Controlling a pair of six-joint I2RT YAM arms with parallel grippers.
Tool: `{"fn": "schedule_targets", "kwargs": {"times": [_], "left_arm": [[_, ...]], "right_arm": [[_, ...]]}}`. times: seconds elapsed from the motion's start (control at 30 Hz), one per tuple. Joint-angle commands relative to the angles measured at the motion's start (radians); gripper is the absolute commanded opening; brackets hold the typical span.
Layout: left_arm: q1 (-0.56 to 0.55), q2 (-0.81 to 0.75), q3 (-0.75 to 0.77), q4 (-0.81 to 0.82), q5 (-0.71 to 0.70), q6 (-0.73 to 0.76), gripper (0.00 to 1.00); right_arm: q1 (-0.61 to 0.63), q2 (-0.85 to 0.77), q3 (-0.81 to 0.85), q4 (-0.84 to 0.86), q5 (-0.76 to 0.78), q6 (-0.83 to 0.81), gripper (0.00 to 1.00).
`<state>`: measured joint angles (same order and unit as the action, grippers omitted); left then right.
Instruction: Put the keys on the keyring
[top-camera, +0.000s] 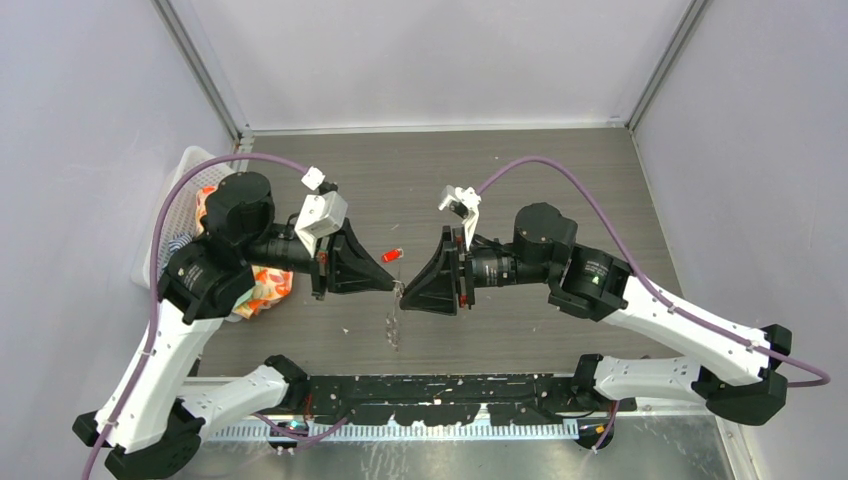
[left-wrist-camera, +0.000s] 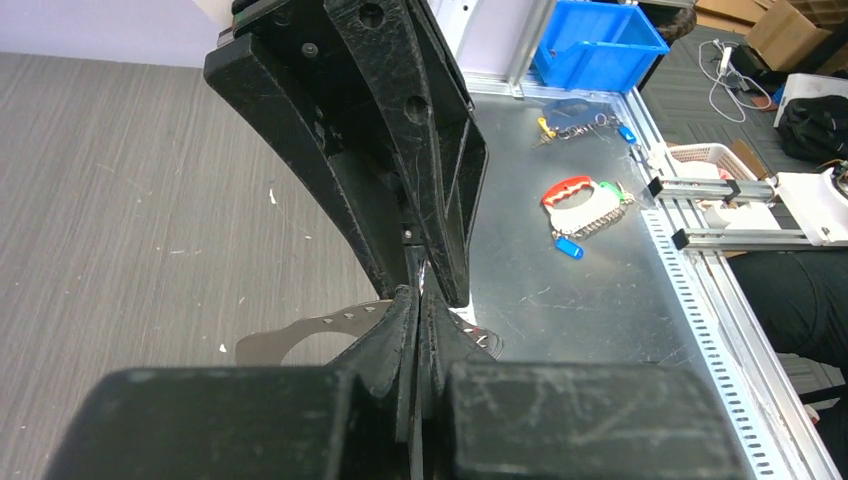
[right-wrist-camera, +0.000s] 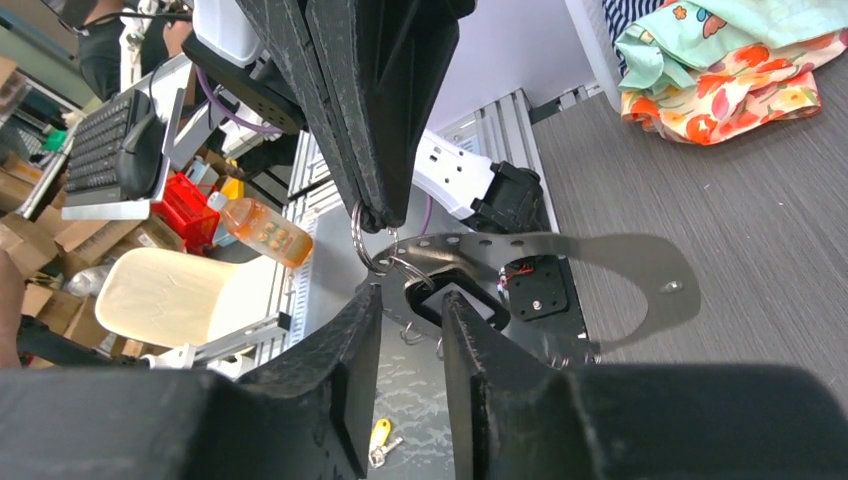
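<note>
Overhead, the two claws meet tip to tip near the middle of the table (top-camera: 560, 190). The left claw (top-camera: 392, 287) is pinched closed on the keyring (top-camera: 397, 300). The right wrist view shows its tips (right-wrist-camera: 378, 215) together, with a thin wire loop (right-wrist-camera: 358, 235) hanging out below them. The right claw (top-camera: 406, 292) has its fingers (right-wrist-camera: 340, 350) parted, with a plain gap between them. More wire sits at that gap, but I cannot tell whether either finger touches it.

A flat curved silver band (right-wrist-camera: 600, 255) with small holes runs off towards 3 o'clock in the right wrist view. In the left wrist view the left claw's own fingers (left-wrist-camera: 395, 330) hide most of it. Overhead it is only a thin sliver towards 6 o'clock. It is joined to the keyring.

The key (top-camera: 393, 256) has a red head and lies alone on the table, near the claw tips at about 12 o'clock. Neither claw touches it, and neither wrist camera shows it.

A white basket (top-camera: 190, 165) at 9 o'clock holds patterned cloth (top-camera: 270, 290), largely covered by the left arm.
</note>
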<state>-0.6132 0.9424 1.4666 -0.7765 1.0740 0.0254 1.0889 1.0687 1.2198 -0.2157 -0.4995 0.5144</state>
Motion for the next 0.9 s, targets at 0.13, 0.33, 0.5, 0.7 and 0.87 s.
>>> {"fn": "schedule_targets", "kwargs": {"times": [0.13, 0.33, 0.5, 0.7, 0.87], "left_arm": [[-0.003, -0.023, 0.011, 0.074, 0.007, -0.019, 0.0], [-0.002, -0.024, 0.012, 0.086, 0.006, -0.019, 0.0], [-0.003, -0.024, 0.013, 0.095, 0.005, -0.019, 0.0], [-0.002, -0.026, 0.012, 0.095, -0.003, -0.019, 0.0], [-0.002, -0.027, 0.011, 0.088, -0.008, -0.018, 0.0]], "right_arm": [[-0.001, -0.043, 0.039, 0.015, 0.044, -0.041, 0.39], [-0.001, -0.087, -0.088, 0.149, 0.084, 0.027, 0.39], [0.0, -0.086, -0.143, 0.241, 0.078, 0.084, 0.4], [0.0, -0.071, -0.137, 0.263, 0.078, 0.095, 0.36], [-0.001, -0.049, -0.115, 0.263, 0.073, 0.093, 0.23]]}}
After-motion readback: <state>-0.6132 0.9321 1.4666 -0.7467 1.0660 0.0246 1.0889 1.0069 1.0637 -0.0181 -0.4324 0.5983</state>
